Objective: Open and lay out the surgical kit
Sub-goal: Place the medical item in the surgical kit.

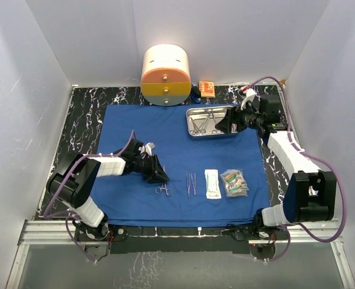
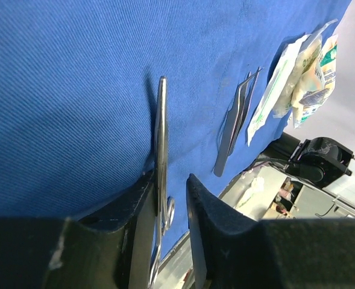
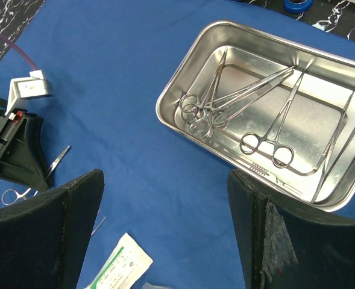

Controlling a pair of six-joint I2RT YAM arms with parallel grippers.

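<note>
The royal-blue cloth wrap (image 1: 165,132) lies spread flat. The steel tray (image 1: 194,128) sits at its back right and holds several ring-handled forceps (image 3: 267,129). Small scissors (image 1: 163,190) lie on the cloth, with tweezers (image 1: 191,183) and two clear packets (image 1: 212,183) (image 1: 234,182) in a row to their right. My left gripper (image 1: 161,176) is low over the scissors (image 2: 161,120). Its jaws are narrowly open, the scissors against one finger with a gap to the other. My right gripper (image 3: 165,174) is wide open and empty above the tray (image 3: 165,120).
A round cream-and-orange drawer container (image 1: 165,75) and a small orange box (image 1: 206,88) stand at the back beyond the cloth. White walls close in the left, right and back. Black marbled tabletop (image 1: 81,120) borders the cloth.
</note>
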